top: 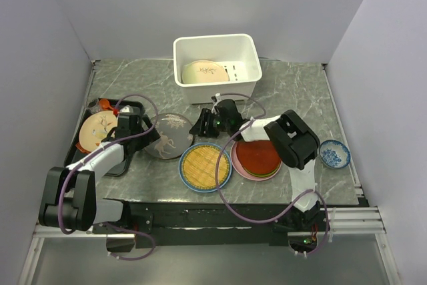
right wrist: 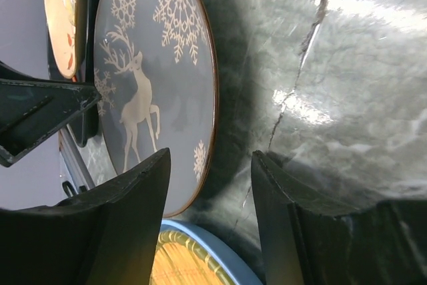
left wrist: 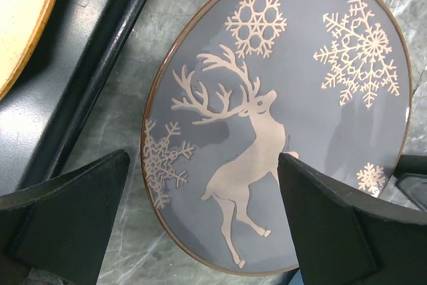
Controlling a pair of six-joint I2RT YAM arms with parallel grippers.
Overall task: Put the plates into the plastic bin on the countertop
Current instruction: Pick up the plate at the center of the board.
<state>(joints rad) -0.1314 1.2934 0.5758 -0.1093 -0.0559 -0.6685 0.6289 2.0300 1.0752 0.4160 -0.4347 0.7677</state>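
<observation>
The grey plate with a deer figure (top: 169,136) lies on the countertop (top: 293,91) between my two grippers. My left gripper (top: 147,133) is open at its left rim; in the left wrist view (left wrist: 203,211) one finger is over the plate (left wrist: 300,111) and one over bare countertop. My right gripper (top: 201,126) is open at the plate's right rim (right wrist: 153,78), which sits between its fingers (right wrist: 210,221). The white plastic bin (top: 248,48) stands behind and holds the cream plate (top: 204,73). The yellow woven disc (top: 205,165) lies on a blue plate. A red plate (top: 258,155) tops a stack.
A flat black tray (top: 85,153) at the left holds a peach flower-patterned plate (top: 99,130). A small blue-and-white bowl (top: 333,153) sits at the right. The blue plate's rim (right wrist: 220,248) is right below my right gripper's fingers. Grey walls close in both sides.
</observation>
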